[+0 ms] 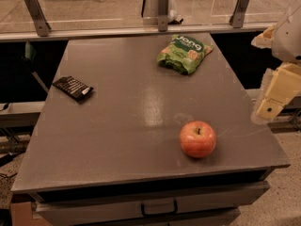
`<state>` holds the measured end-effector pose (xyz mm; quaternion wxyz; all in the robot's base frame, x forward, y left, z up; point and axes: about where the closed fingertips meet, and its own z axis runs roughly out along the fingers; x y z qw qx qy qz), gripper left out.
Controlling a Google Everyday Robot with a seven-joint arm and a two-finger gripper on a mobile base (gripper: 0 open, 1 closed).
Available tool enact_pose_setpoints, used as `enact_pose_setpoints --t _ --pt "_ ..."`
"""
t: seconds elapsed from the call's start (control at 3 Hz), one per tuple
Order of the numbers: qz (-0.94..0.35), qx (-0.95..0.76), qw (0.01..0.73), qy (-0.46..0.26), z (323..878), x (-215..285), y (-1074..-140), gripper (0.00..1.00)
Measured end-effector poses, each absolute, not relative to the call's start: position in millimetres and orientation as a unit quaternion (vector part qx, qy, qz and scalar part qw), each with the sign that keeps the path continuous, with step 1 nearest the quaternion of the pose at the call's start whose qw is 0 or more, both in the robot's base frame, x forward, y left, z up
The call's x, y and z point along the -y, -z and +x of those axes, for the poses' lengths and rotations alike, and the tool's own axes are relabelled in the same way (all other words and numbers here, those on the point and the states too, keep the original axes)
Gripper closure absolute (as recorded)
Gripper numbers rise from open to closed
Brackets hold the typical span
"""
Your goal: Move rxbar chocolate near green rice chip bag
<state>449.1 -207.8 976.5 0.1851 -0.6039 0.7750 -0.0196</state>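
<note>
Camera view: rxbar chocolate [72, 88] hugs the desk's [131, 140] left edge, green rice chip bag [184, 53] lies near the far edge with open surface between them, and the gripper [275, 95] is beyond the right edge, its state impossible to tell.
</note>
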Motion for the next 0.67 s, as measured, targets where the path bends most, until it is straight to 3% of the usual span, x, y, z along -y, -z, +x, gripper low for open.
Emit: enact_pose_setpoints --t 0.33,0.67 --pt "-0.63 -0.742 0.228 -0.016 480 161 -972 0.0" --pt "-0.662 -0.695 0.271 -0.07 509 82 -965 0.0"
